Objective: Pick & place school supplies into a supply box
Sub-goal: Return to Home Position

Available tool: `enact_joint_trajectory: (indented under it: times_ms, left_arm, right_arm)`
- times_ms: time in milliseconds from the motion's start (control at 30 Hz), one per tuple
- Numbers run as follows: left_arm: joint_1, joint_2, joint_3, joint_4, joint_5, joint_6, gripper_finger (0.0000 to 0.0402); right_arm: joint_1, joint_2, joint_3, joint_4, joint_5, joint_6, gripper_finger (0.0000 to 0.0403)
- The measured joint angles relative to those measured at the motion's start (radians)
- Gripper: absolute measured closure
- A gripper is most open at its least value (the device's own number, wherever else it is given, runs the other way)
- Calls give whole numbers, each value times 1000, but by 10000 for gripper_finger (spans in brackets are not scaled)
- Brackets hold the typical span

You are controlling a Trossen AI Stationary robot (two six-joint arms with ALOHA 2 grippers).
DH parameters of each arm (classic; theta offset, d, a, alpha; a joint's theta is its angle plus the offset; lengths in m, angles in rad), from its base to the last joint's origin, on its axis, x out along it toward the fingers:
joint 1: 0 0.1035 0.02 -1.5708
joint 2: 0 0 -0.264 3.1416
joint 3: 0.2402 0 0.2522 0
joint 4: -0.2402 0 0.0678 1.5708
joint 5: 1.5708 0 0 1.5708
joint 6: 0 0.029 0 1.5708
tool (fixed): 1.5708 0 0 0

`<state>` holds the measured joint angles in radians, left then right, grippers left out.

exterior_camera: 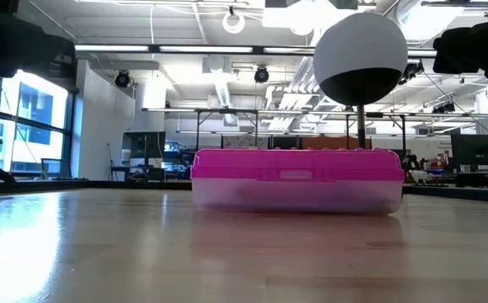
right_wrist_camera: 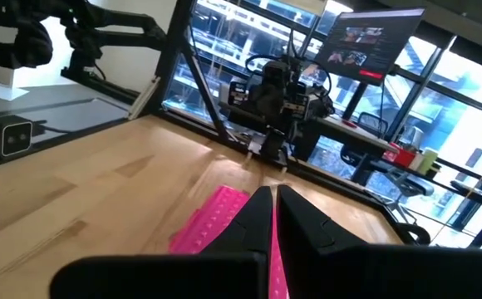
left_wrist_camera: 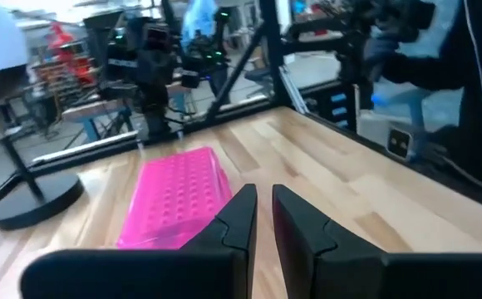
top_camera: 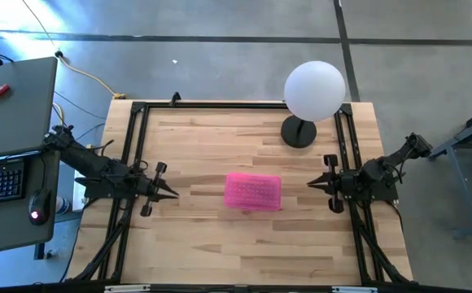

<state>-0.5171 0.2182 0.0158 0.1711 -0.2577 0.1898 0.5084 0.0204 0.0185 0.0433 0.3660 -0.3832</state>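
The supply box (top_camera: 252,192), clear plastic with a bright pink textured lid, sits shut near the middle of the table; it also shows in the low view (exterior_camera: 298,179) and in both wrist views (left_wrist_camera: 179,197) (right_wrist_camera: 212,218). No pens, pencils or scissors are in view. My left gripper (top_camera: 173,194) hovers left of the box, pointing at it, fingers nearly together (left_wrist_camera: 263,208). My right gripper (top_camera: 311,185) hovers right of the box, pointing at it, fingers together (right_wrist_camera: 274,199). Neither touches anything.
A white globe lamp (top_camera: 314,90) on a black round base (top_camera: 299,132) stands behind the box toward the far right. A black frame (top_camera: 220,106) borders the table. A grey desk with keyboard and mouse (top_camera: 8,175) stands off the left edge.
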Motion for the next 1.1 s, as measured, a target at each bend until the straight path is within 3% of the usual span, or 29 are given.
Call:
enact_joint_trajectory:
  times_ms: [233, 567, 1100]
  left_arm:
    - [0, -1, -2, 73, -84, 6, 328]
    - [0, 1, -3, -20, -37, -170, 328]
    - [0, 0, -5, -108, -119, -149, 328]
  right_arm:
    - [0, 0, 0, 2, 37, 16, 402]
    - [0, 0, 0, 5, 68, 15, 402]
    - [0, 0, 0, 5, 65, 12, 402]
